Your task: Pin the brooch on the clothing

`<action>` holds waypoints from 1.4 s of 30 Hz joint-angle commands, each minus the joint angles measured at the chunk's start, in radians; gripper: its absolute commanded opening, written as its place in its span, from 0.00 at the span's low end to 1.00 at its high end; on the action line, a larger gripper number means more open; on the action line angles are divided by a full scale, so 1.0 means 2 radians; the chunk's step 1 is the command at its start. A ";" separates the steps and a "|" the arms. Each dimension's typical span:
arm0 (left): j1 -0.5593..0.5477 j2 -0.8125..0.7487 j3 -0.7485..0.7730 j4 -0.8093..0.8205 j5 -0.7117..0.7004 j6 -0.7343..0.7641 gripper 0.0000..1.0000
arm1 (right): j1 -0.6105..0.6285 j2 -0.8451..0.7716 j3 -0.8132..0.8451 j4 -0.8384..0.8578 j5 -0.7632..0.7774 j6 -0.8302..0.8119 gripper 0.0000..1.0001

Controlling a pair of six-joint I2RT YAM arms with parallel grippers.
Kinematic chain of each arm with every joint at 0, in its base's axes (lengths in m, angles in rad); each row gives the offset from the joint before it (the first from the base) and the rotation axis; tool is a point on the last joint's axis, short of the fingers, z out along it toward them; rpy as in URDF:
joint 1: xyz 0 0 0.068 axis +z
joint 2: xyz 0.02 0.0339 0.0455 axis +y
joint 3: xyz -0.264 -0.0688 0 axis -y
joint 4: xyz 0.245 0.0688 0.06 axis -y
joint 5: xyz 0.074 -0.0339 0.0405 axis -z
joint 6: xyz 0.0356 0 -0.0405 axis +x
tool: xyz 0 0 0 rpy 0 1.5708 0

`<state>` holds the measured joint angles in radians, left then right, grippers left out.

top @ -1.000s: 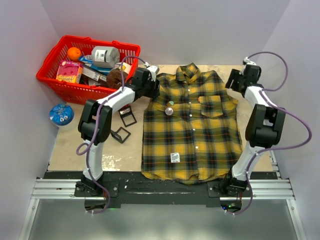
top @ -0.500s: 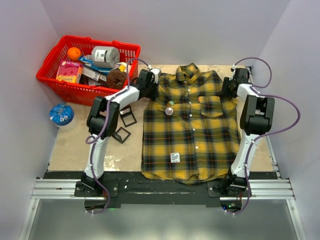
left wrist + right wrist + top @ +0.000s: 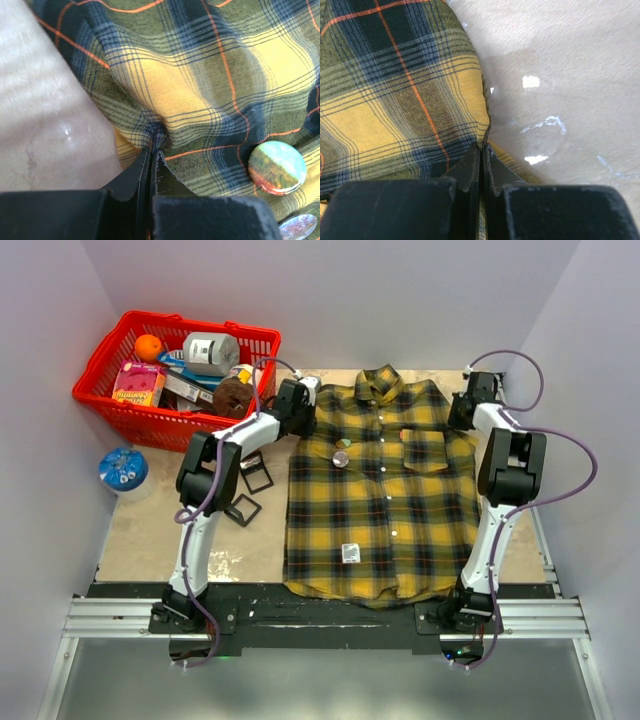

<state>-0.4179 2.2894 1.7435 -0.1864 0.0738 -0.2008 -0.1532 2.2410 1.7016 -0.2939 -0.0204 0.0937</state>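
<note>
Plain pale lilac walls [image 3: 400, 300] enclose three sides of a worn beige tabletop [image 3: 140, 530], with aluminium rails [image 3: 560, 618] along its near edge.

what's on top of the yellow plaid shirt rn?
A round multicoloured brooch and a shiny round disc lie on the yellow plaid shirt near the left gripper. Their undersides are hidden, so pinned or loose is unclear.

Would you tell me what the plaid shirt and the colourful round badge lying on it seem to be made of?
Shirt: soft woven cloth, matte, likely cotton; fine weave lines and soft puckers show. Badge: probably metal under a glossy printed film; its domed face looks shiny.
</note>
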 commanded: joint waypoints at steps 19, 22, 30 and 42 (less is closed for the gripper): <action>0.034 0.084 0.151 0.060 0.005 0.008 0.00 | -0.015 0.085 0.148 -0.023 0.050 0.023 0.00; 0.034 0.086 0.154 0.066 0.008 0.008 0.03 | -0.015 0.085 0.154 -0.023 0.046 0.024 0.07; 0.032 0.007 0.045 0.166 0.011 0.019 0.74 | -0.015 0.026 0.109 0.013 0.012 0.018 0.68; -0.029 -0.097 -0.020 0.217 -0.028 0.082 0.99 | -0.013 -0.134 -0.048 0.087 -0.020 0.044 0.85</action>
<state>-0.4122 2.3013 1.6924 0.1532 0.0582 -0.1104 -0.1837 2.1178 1.6859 -0.2176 -0.0227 0.1478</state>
